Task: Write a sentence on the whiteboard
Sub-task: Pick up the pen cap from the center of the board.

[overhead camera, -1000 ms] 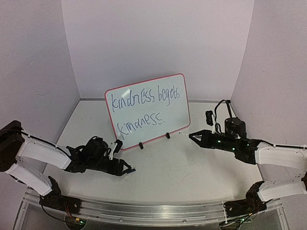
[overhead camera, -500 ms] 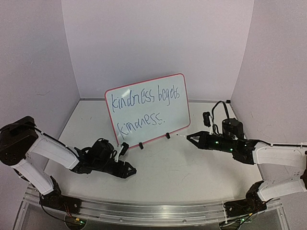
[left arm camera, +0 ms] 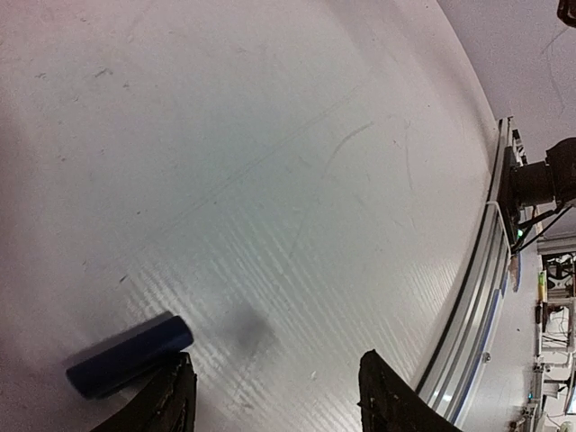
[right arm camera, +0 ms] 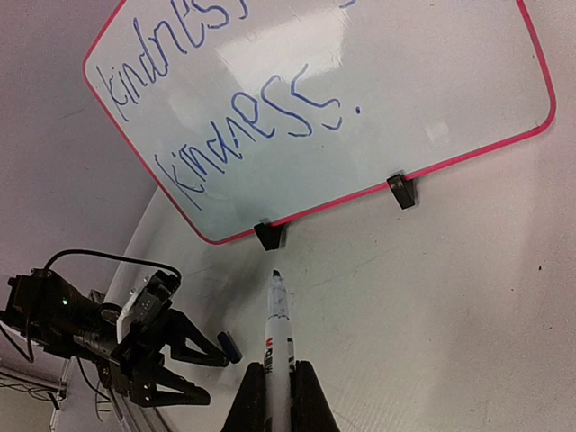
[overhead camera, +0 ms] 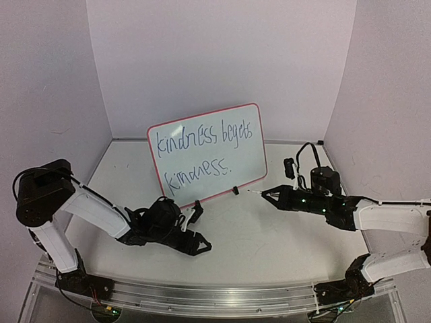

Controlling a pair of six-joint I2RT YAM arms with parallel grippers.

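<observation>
I read the sentence "kindness begets kindness." on the whiteboard propped at the table's far side, while my right gripper clamps the marker and my left gripper gapes empty, its wrist camera showing a blue cap unseen from above.

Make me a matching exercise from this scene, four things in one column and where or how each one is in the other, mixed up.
1 whiteboard
2 marker
3 blue cap
4 left claw

A open, holding nothing
B standing on two black feet
C gripped in the right claw
D lying on the table

Pairs: 1-B, 2-C, 3-D, 4-A
</observation>
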